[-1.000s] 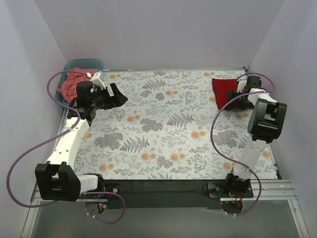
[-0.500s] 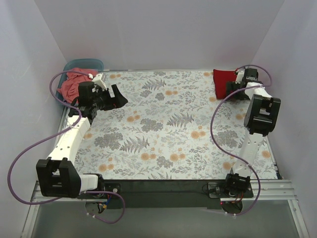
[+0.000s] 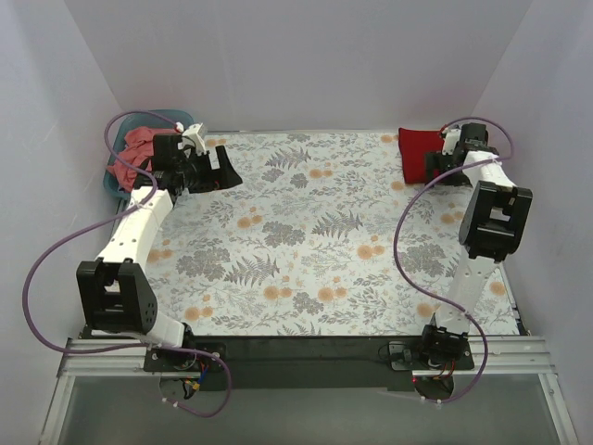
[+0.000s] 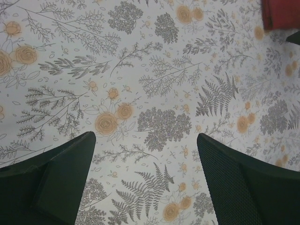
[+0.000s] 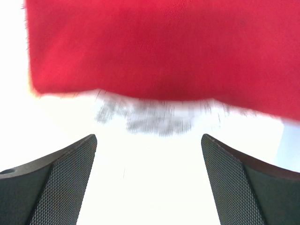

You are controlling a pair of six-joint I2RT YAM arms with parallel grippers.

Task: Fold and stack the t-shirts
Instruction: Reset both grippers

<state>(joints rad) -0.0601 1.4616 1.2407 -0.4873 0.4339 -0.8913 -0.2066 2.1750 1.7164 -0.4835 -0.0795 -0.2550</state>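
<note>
The crimson t-shirt [image 3: 419,151] lies folded in the back right corner of the floral table cloth [image 3: 315,241]. It fills the top of the right wrist view as the crimson t-shirt [image 5: 164,47], just beyond my right gripper [image 5: 149,183], which is open and empty. In the overhead view the right gripper [image 3: 435,171] sits at the shirt's near right edge. The salmon-pink t-shirt [image 3: 139,148] is crumpled in the teal tub [image 3: 176,119] at the back left. My left gripper [image 3: 220,172] hovers open beside the tub, over bare cloth, with nothing between its fingers [image 4: 61,183].
Pale walls close in the table on the left, back and right. The tub stands off the cloth's back left corner. Purple cables loop beside both arms. A metal rail [image 3: 519,350] runs along the near edge by the arm bases.
The crimson t-shirt lies farther back than a second ago, and the right gripper went with it. The left arm swung back toward the tub, its jaws spreading slightly.
</note>
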